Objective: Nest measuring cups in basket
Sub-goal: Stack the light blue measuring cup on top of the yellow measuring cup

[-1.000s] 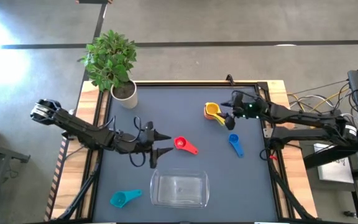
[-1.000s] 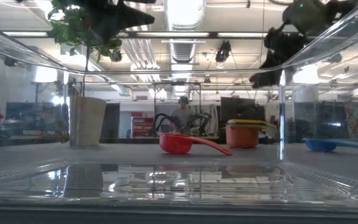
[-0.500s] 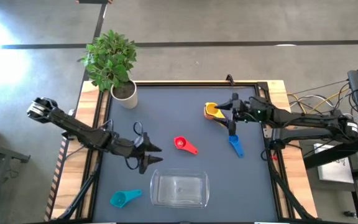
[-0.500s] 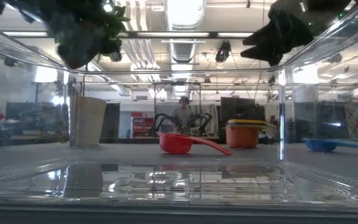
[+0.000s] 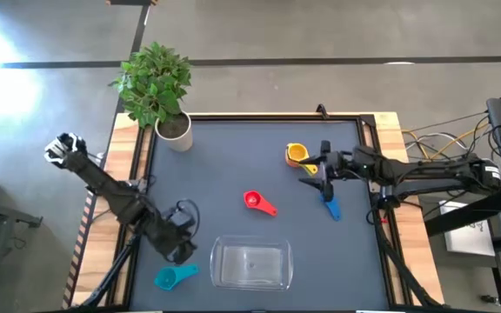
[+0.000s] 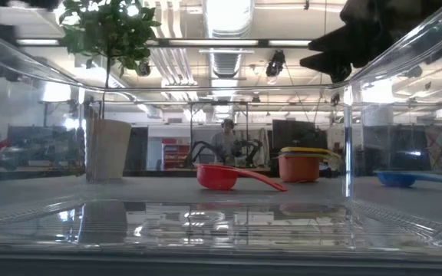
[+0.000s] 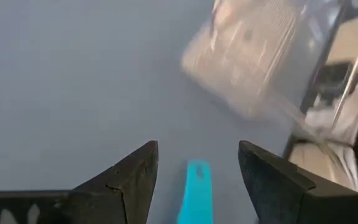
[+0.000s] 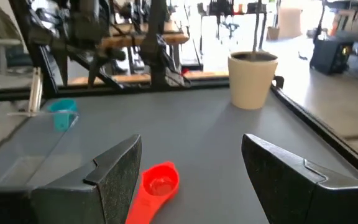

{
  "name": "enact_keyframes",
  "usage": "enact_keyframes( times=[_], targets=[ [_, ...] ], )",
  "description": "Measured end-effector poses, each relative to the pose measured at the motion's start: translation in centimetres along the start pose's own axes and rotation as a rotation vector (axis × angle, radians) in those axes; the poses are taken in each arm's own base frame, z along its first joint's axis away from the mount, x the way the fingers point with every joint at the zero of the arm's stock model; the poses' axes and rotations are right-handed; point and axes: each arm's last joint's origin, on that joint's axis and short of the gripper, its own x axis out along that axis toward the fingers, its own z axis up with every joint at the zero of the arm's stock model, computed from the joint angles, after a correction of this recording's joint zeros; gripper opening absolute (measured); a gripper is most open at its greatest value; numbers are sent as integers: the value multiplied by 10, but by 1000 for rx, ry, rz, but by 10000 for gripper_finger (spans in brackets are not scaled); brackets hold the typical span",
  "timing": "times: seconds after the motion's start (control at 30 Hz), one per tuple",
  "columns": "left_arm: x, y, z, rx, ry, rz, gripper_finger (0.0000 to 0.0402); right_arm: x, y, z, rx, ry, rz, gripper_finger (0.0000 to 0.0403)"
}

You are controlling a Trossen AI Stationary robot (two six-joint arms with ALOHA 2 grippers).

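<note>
While both arms are hanging over the dark grey matte table (image 5: 233, 156), the left gripper (image 7: 194, 163) is hovering with fingers spread apart just above the small teal plastic measuring cup (image 5: 174, 277), whose handle is showing between the fingertips. The clear rectangular plastic basket (image 5: 250, 265) is sitting just beside that cup at the near edge. The right gripper (image 5: 322, 165) — fingers also apart, holding nothing — is hanging between the yellow-in-orange nested cups (image 5: 297, 155) and the blue plastic scoop (image 5: 330, 203). The red plastic scoop (image 5: 257, 202) is lying mid-table. A leafy plant in a white pot (image 5: 174, 130) is standing at the far left corner. Beyond the table — a workshop with bright ceiling lights (image 6: 225, 14) and a seated person (image 6: 225, 142).
</note>
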Motion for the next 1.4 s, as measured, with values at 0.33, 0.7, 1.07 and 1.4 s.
enact_keyframes(
  times=[0.33,0.7,1.07,1.4],
  targets=[
    [7,-7,-58,-174,215,80,205,-4,0,-15,12,-39,-1,265],
    [35,-7,-78,-132,286,200,205,-3,0,-13,9,-45,-1,265],
    [47,-6,-84,-117,378,250,205,-3,0,-14,10,-40,-1,265],
    [51,1,-90,-127,420,254,205,-3,0,-14,11,-39,0,265]
  ],
)
